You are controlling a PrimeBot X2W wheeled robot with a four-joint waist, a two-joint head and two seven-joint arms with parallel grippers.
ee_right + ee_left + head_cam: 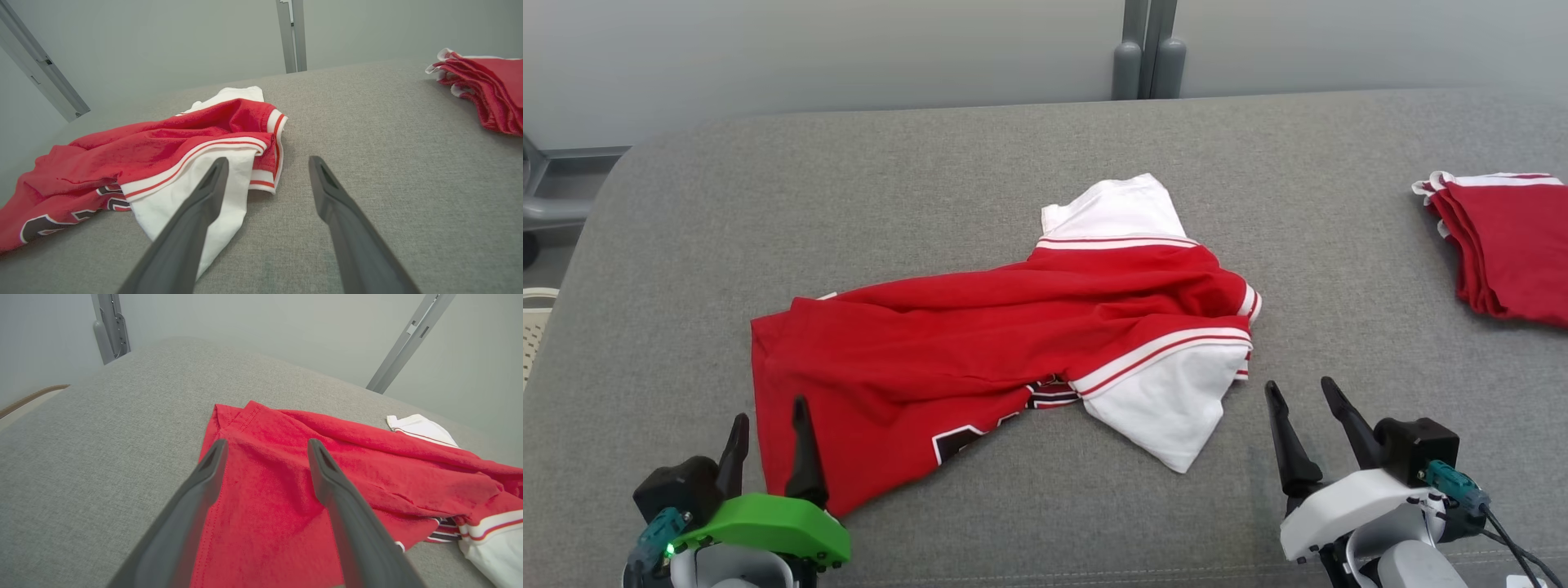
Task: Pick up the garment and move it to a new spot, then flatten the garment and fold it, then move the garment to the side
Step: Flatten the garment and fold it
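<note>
From the head view, I am holding my left pincer (769,410) at the lower left with its fingers spread wide apart and nothing between them. Its tips are hanging over the near left corner of the red shirt (980,327). The shirt is lying crumpled in the middle of the grey desk (1013,147), its white sleeves pointing to the far side and to the near right. My right pincer (1298,384) is waiting at the lower right, equally wide apart and gripping nothing, just beside the near white sleeve. A pile of folded red clothes (1511,245) is sitting at the desk's right edge, well apart from the shirt.

In the left wrist view, my two fingers are framing the shirt's (367,457) hemmed corner. I cannot tell whether they are touching the cloth.

In the right wrist view, my left finger is passing in front of the white sleeve while the other is standing over bare desk (388,143). The pile (490,81) is lying at the upper right.
</note>
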